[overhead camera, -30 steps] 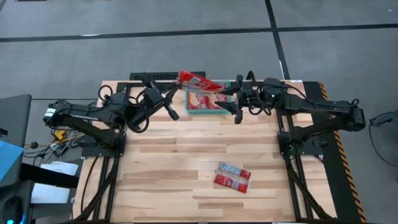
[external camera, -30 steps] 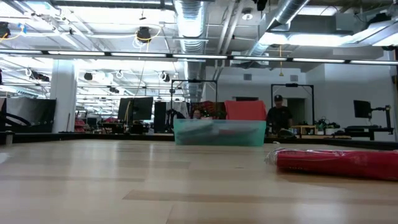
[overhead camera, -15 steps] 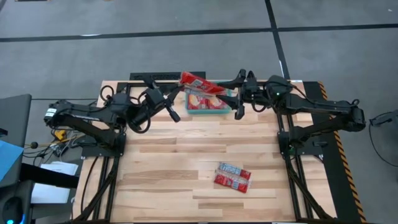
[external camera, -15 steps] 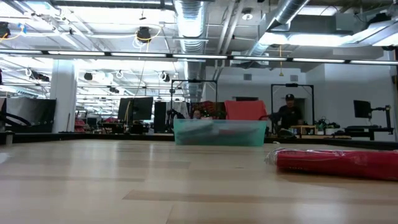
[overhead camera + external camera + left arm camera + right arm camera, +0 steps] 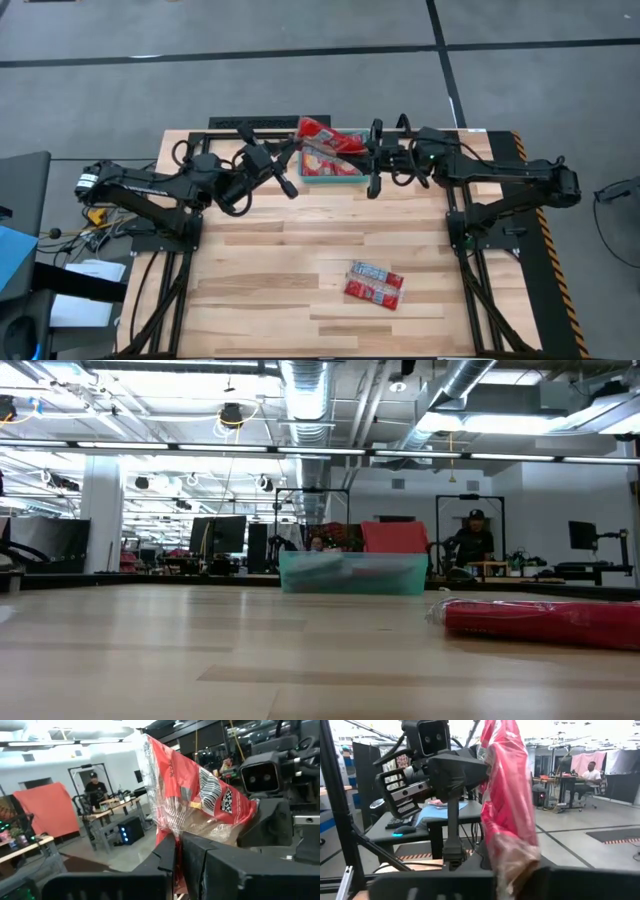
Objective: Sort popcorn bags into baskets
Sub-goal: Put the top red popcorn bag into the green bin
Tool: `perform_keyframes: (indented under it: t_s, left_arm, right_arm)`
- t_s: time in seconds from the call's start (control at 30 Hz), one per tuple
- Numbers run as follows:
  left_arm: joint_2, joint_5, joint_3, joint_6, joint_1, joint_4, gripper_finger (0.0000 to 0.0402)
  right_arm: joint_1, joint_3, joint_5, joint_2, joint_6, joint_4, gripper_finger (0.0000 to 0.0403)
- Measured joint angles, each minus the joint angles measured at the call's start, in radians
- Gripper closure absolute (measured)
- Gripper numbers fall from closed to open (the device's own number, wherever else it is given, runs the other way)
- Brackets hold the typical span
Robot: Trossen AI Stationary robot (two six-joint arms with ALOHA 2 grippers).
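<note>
A red popcorn bag (image 5: 328, 135) hangs in the air over the far part of the teal basket (image 5: 345, 180), stretched between my two grippers. My left gripper (image 5: 296, 147) is shut on the bag's left end. My right gripper (image 5: 362, 152) is shut on its right end. Two packets lie side by side in the basket. Two more red popcorn bags (image 5: 375, 283) lie flat, side by side, on the near right of the table. In the low view one of them (image 5: 540, 622) shows in front of the basket (image 5: 352, 573). My left gripper pinches the bag's one end (image 5: 172, 832) between its two fingers, coming about level from the table's left. The bag (image 5: 192, 790) stands out beyond the fingers, clear of the basket. My right gripper pinches the bag's other end (image 5: 512, 855) between its two fingers, coming about level from the table's right. The red foil (image 5: 505, 795) rises crumpled beyond the fingers, lifted clear.
The wooden table (image 5: 260, 270) has bare boards at its middle and near left. A black rail (image 5: 250, 122) runs along the far edge behind the basket. A person (image 5: 475, 540) sits in the room far beyond the table.
My right gripper, open wide a second ago, has edged toward the held bag and shut on its right end. The bag stays in the air over the basket in my left gripper.
</note>
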Motion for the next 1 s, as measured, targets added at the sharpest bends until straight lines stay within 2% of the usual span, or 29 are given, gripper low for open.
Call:
perform_keyframes:
  t_s: [0.2, 0.3, 0.4, 0.5, 0.63, 0.7, 0.83, 1.0]
  left_arm:
    - [0.0, -0.024, 0.0, 0.013, 0.0, -0.012, 0.0361]
    - [0.0, -0.1, 0.0, -0.007, -0.003, -0.034, 0.0321]
    - [0.0, -0.225, 0.0, -0.045, -0.003, -0.073, 0.028]
    - [0.0, -0.308, 0.0, -0.054, -0.003, -0.135, 0.0244]
    - [0.0, -0.416, 0.0, -0.056, -0.003, -0.208, 0.0212]
    - [0.0, -0.463, 0.0, -0.072, -0.003, -0.233, 0.0204]
    - [0.0, -0.522, 0.0, -0.077, -0.003, -0.24, 0.0198]
    - [0.0, -0.548, 0.0, -0.044, 0.0, -0.251, 0.0197]
  right_arm:
    - [-0.001, 0.032, 0.1, -0.007, -0.007, -0.092, 0.037]
    - [-0.002, 0.061, 0.187, -0.013, -0.061, -0.173, 0.0384]
    - [-0.003, 0.107, 0.329, -0.019, -0.127, -0.264, 0.0385]
    - [-0.003, 0.139, 0.504, -0.02, -0.162, -0.389, 0.0382]
    - [-0.003, 0.169, 0.791, -0.002, -0.185, -0.592, 0.0379]
    - [-0.003, 0.169, 0.877, 0.013, -0.171, -0.71, 0.0383]
    - [0.002, 0.169, 0.933, 0.078, -0.069, -0.874, 0.0382]
    - [0.013, 0.167, 0.931, 0.215, 0.071, -0.967, 0.0371]
